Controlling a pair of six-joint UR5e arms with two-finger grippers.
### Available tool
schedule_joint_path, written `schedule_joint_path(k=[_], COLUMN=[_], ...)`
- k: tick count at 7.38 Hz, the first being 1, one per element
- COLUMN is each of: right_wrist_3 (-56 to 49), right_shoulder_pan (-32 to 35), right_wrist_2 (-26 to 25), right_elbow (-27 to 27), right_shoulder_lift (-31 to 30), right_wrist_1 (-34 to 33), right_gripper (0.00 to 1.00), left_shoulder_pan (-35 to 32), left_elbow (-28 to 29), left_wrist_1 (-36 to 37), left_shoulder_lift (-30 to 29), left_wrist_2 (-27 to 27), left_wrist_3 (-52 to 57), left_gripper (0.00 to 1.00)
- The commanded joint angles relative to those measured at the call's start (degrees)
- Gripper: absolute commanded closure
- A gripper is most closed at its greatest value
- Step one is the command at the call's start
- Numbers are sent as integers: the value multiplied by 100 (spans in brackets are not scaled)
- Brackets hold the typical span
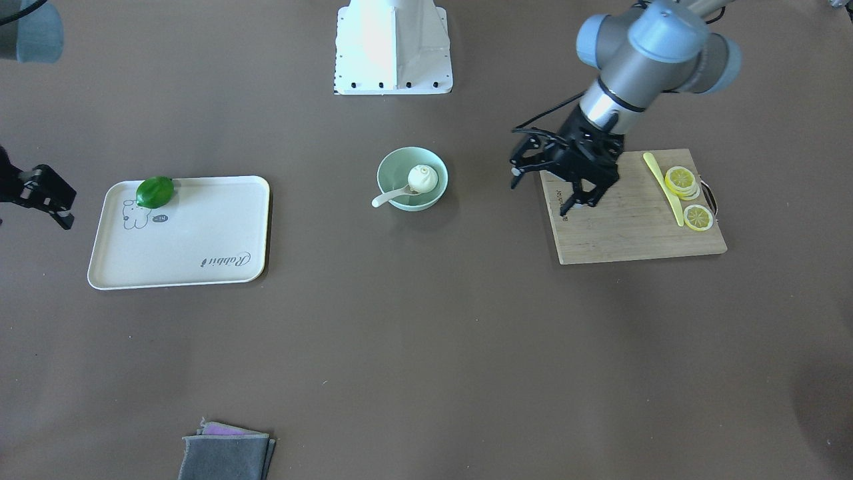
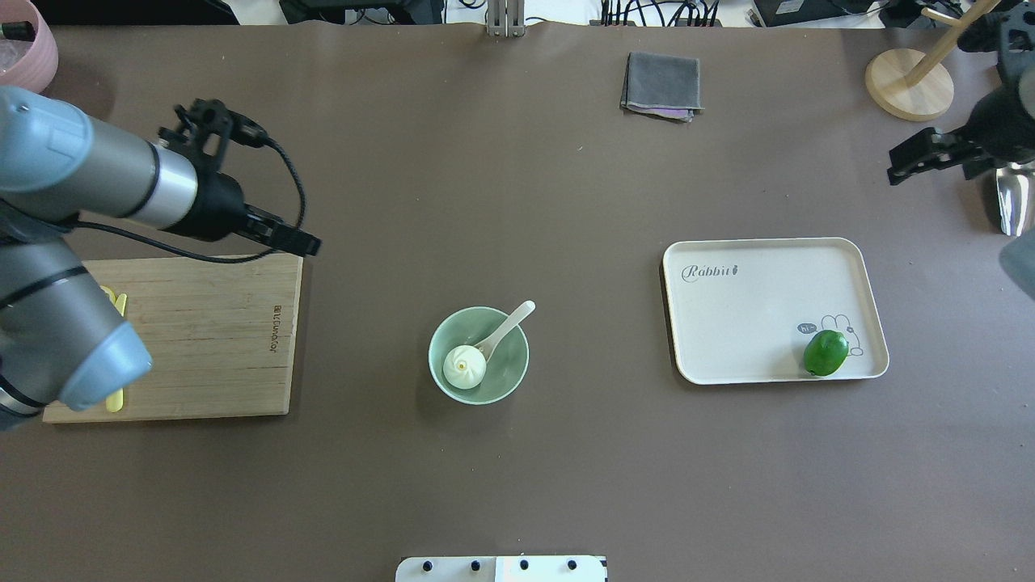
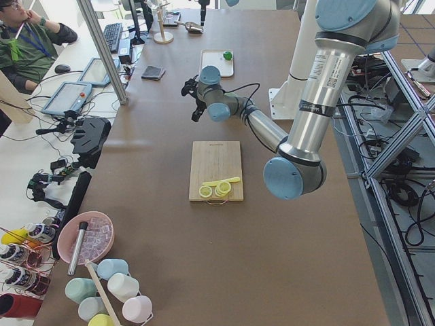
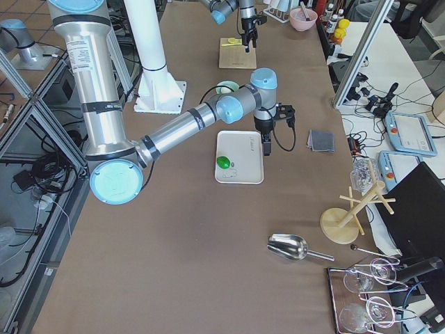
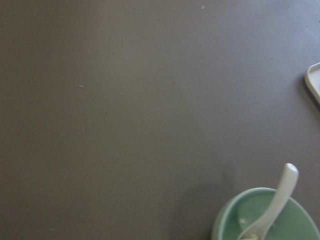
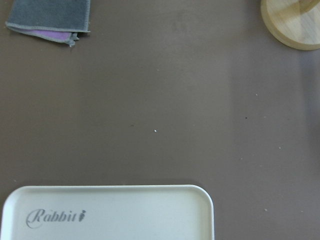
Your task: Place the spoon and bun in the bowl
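Observation:
The pale mint-green bowl (image 1: 400, 167) stands at the table's middle. The white pleated bun (image 1: 422, 178) lies inside it. The cream spoon (image 1: 392, 196) rests with its scoop in the bowl and its handle over the rim. In the overhead view the bowl (image 2: 505, 372), bun (image 2: 464, 366) and spoon (image 2: 509, 322) show the same. The left wrist view shows the bowl (image 5: 232, 217) and the spoon handle (image 5: 279, 197) at its bottom right. My left gripper (image 1: 578, 203) hangs open and empty over the cutting board's corner. My right gripper (image 1: 48, 212) is open and empty beyond the tray.
A wooden cutting board (image 1: 626, 233) holds lemon slices (image 1: 683, 181) and a thin yellow stick (image 1: 663, 183). A cream tray (image 1: 200, 267) holds a green lime (image 1: 154, 192). A folded grey cloth (image 1: 226, 453), a wooden stand (image 2: 906, 81) and a metal scoop (image 2: 1011, 202) lie at the edges.

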Motion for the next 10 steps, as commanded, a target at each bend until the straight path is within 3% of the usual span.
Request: schedule_joint_path(k=[1,3,5,6,8,10], right_wrist_3=[-2115,-3185,-3197,-3215,-3188,-3171], right_shoulder_pan=[1089,1725,2103,2105,2105,2105], right_wrist_2=[363,451,915,1022,1032,1041], right_elbow=[-103,-279,-262,-436,-578,-526], right_shoulder_lift=[-941,-1637,-2252,-2386,-2361,-2317], right_wrist_1=[-7,11,20,20,20,28], right_gripper=[0,0,0,0,0,0], left_shoulder_pan=[-1245,-2571,-3462,-3526,-3894,-4203], left_elbow=[-12,23,67,119,689,779], left_wrist_1=[650,1780,2934,2913,2738,2789], left_shoulder_lift=[574,953,1120,1757,1868,1895], left_wrist_2=[-753,-1133,-1160,-1152,-1151,-1082], left_wrist_3=[1832,4079,5491,5496,5479,5408], left_gripper=[1,1,1,1,1,1])
